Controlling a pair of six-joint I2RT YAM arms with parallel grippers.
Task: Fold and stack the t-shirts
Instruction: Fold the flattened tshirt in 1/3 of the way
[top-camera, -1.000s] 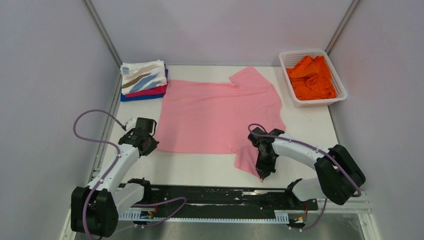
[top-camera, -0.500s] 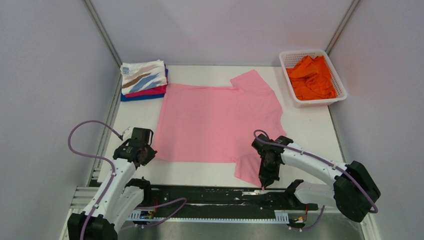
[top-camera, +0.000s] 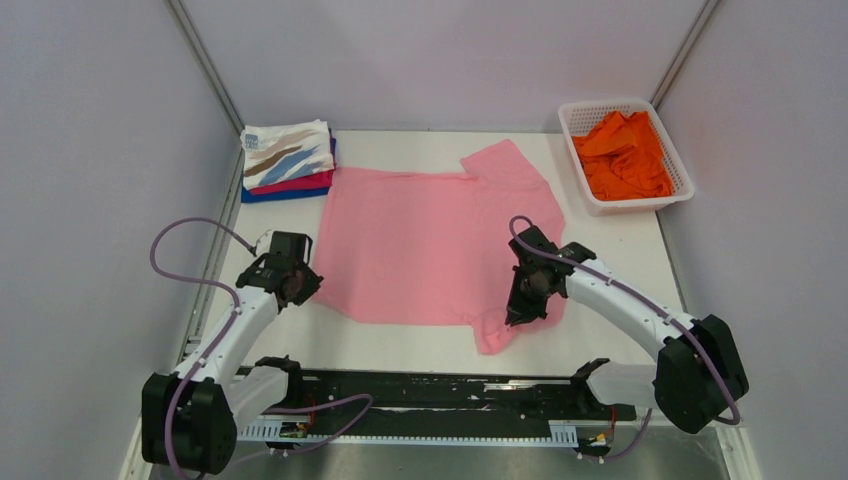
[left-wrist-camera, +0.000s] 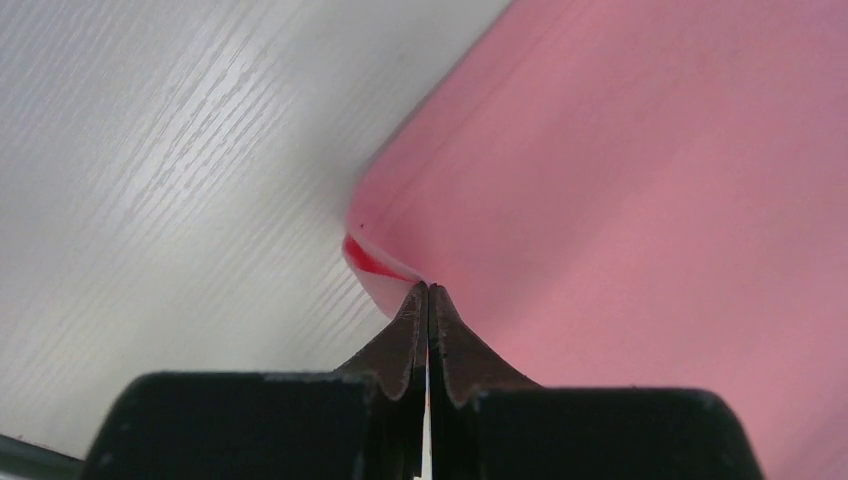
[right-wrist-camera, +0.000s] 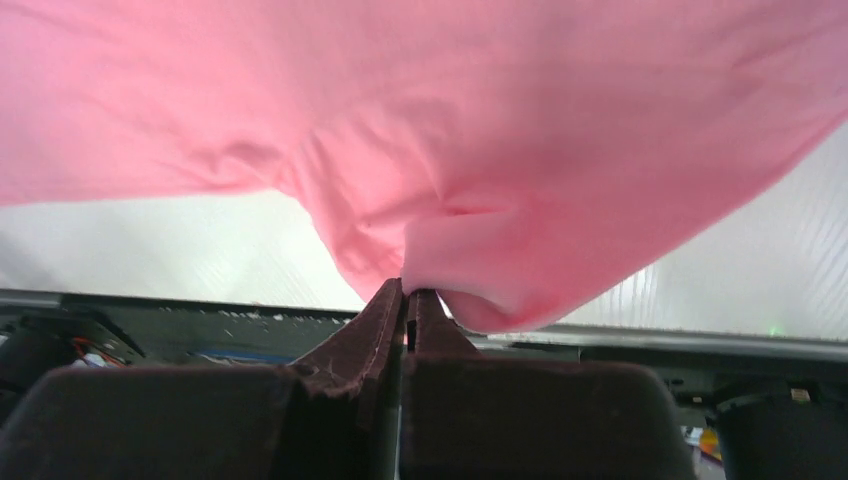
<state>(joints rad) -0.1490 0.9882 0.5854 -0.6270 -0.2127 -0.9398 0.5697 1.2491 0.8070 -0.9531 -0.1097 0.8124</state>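
Pale grey walls (top-camera: 100, 150) close in a white counter (top-camera: 610, 260), with the two arm bases bolted to a black rail (top-camera: 440, 392) along its near edge. A pink t-shirt (top-camera: 430, 235) lies spread across the middle of the counter, its far sleeve flat and pointing toward the back wall.

The left fingers (top-camera: 300, 291) are clenched on the near-left corner of the shirt's hem. In the left wrist view the tips are pressed together on the cloth edge. That edge curls up a little off the wood-grain surface beside them, and a shadow shows beneath the fold.

The right fingers (top-camera: 516, 318) are clenched on the pink cloth near the near-right sleeve. Seen from above, the fabric bunches under that wrist and the sleeve trails toward the rail. The right wrist view shows the tips pinched shut on a gathered fold, with the rest of the shirt stretched out above them and the rail visible below.

At the far-left corner sits a stack of folded shirts: a white t-shirt with tan and blue streaks (top-camera: 288, 152) on top, a magenta t-shirt (top-camera: 303, 184) under it, and a blue t-shirt (top-camera: 268, 195) at the bottom. The pink shirt's far-left edge lies just beside this stack.

At the far right stands a white lattice basket (top-camera: 600, 206), holding a crumpled orange t-shirt (top-camera: 625, 150), apart from the pink one.
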